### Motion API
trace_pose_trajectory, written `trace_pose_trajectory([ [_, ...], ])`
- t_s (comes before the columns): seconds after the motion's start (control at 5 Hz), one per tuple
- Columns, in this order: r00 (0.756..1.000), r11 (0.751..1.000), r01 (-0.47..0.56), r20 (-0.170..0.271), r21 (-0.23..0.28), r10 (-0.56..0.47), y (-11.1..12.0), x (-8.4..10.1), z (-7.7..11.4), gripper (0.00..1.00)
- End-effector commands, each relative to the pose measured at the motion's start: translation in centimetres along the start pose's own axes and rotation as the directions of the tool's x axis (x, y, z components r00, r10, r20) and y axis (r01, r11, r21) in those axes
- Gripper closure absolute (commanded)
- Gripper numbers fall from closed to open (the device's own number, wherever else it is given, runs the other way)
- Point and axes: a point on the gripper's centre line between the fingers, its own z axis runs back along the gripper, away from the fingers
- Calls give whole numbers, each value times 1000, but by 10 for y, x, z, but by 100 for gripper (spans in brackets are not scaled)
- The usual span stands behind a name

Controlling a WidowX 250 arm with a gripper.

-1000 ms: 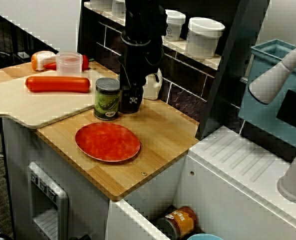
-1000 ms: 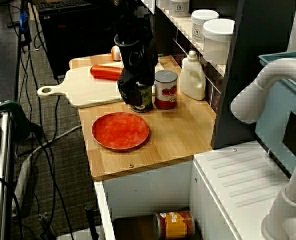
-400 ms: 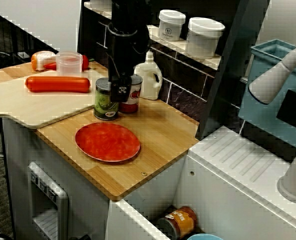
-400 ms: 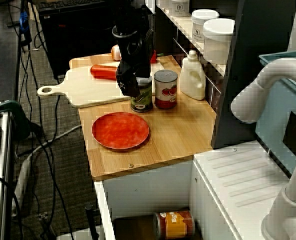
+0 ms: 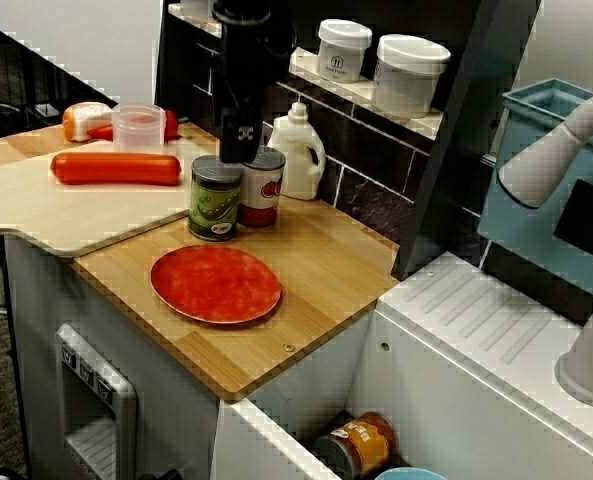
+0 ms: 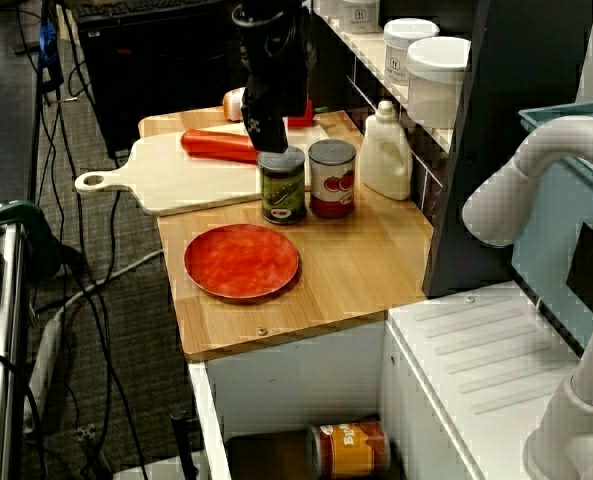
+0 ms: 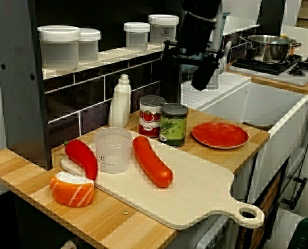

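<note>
In the view from the plate's side, the dark hand (image 5: pixel 238 140) is seen hanging in the air above two cans, and nothing is held in it. Its fingers are spread. The green can (image 5: pixel 215 197) is found just below the hand, at about 6 o'clock from it, and it stands upright on the wooden worktop (image 5: pixel 326 270) without being touched by the hand. The red can (image 5: pixel 264 187) is placed just beside the green can, at 2 o'clock from it, also upright. A white bottle (image 5: pixel 298 150) is seen at 2 o'clock from the red can, close to the tiled wall. A red plate (image 5: pixel 216 283) lies flat at 6 o'clock from the green can, apart from it. A pale cutting board (image 5: pixel 66 215) is located at 9 o'clock from the cans, and a red sausage (image 5: pixel 116 168) and a clear plastic cup (image 5: pixel 139 127) are carried on it. In the higher view, the hand is seen directly over the lid of the green can.
</note>
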Motion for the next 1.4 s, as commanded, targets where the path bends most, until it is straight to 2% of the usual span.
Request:
trace_pose_trajectory([
  [0.0,999,1000,-25,44,17,24,26,-2,20,0],
  [0.2,998,999,-39,46,20,38,33,-5,21,0],
  [0.6,996,995,-77,40,64,75,50,-11,10,0],
  [0.8,994,993,-98,47,69,95,62,-17,5,0],
  [1.2,992,991,-122,48,49,120,75,-23,5,0],
])
